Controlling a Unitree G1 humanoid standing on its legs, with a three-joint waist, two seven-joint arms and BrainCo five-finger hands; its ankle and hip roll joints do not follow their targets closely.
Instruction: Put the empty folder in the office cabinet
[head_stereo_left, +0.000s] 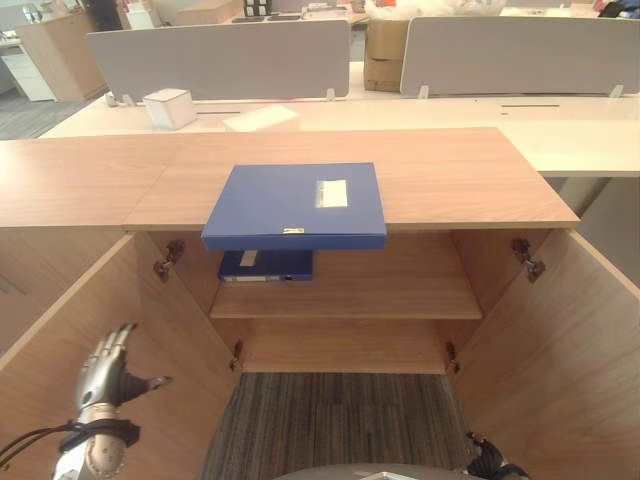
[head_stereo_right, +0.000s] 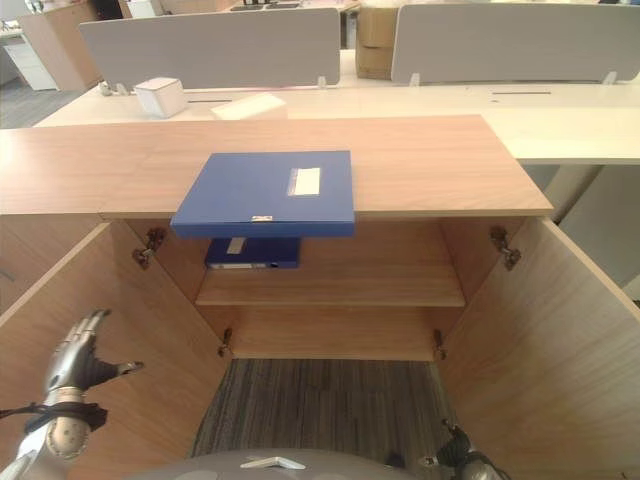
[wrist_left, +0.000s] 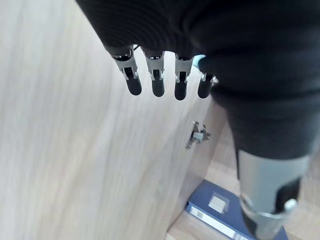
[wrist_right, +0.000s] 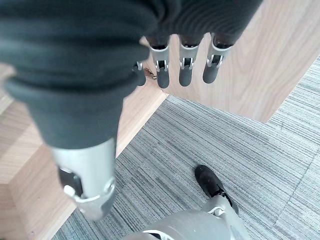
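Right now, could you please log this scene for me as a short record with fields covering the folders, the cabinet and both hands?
folder on top: blue folder lies flat on the cabinet top, its front edge overhanging the opening
folder inside: second blue folder lies on the upper shelf, left side
cabinet doors: both swung open
left hand: open, holding nothing, beside the left door
right hand: fingers straight, holding nothing, low by the right door

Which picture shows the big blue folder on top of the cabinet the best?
The left eye view: the whole blue folder lies flat on the cabinet top, its front edge overhanging. The right eye view shows it equally whole. The left wrist view shows another folder on the shelf.
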